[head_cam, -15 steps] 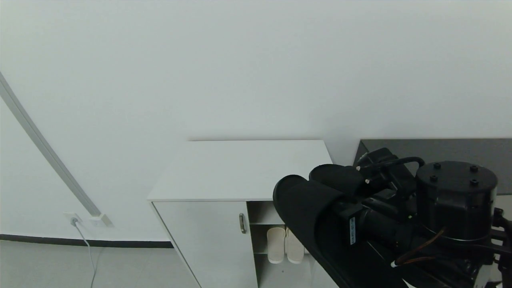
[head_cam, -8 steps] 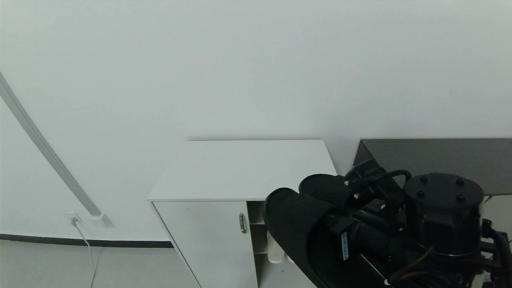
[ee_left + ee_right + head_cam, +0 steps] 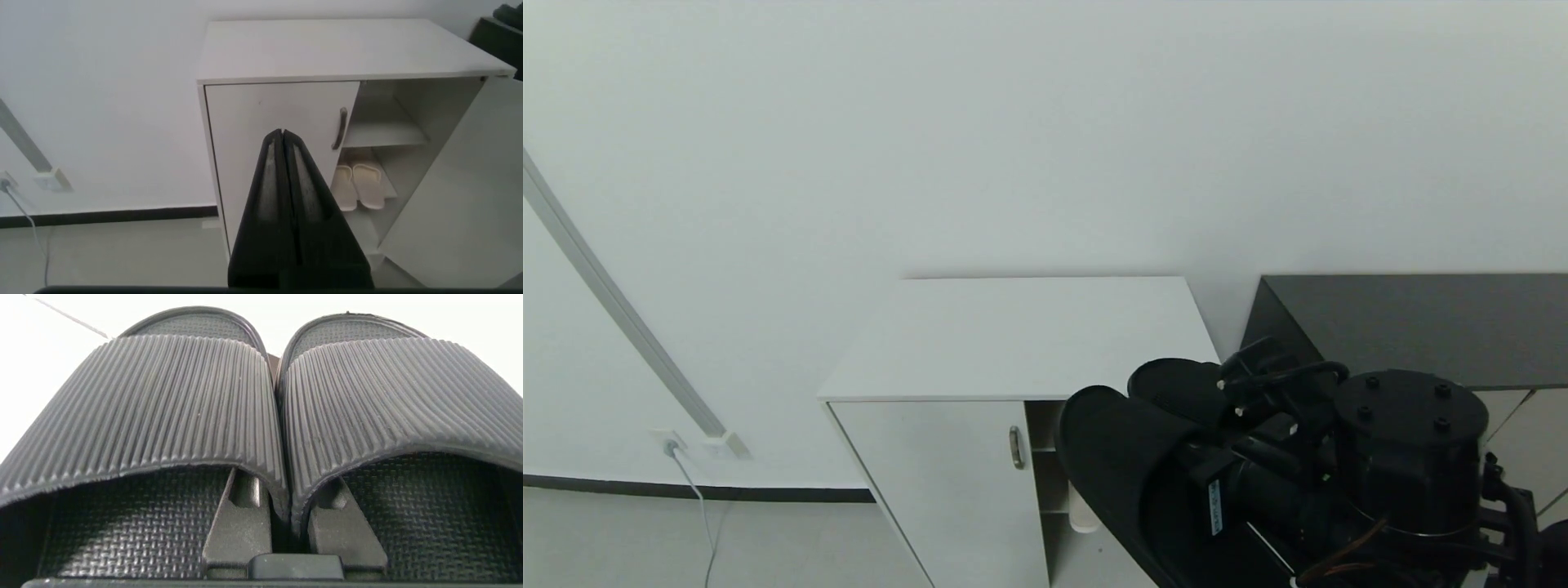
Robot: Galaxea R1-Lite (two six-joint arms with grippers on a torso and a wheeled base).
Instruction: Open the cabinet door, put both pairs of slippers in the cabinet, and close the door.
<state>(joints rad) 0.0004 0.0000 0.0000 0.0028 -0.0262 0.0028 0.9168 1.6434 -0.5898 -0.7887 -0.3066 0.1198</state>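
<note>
Cabinet (image 3: 1013, 335) against the wall, between socket (image 3: 671, 445) at left and dark-topped cabinet at right. Below the socket, cable (image 3: 707, 523) down toward the floor. Left door (image 3: 931, 490) flush on the cabinet front, handle (image 3: 1016, 447) at its right edge. Right door (image 3: 458, 188) swung out at the cabinet's right. In the open right half, inner pair (image 3: 364, 184) side by side on the 2nd shelf down. Held pair (image 3: 1143, 441) side by side in right gripper (image 3: 278, 531), before the open half and partly covering it. Left gripper (image 3: 283, 204) before the left door, apart from it.

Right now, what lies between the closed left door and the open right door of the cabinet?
A shelf and, on the level below it, the pale slippers side by side, inside the open cabinet. The left wrist view shows this.
</note>
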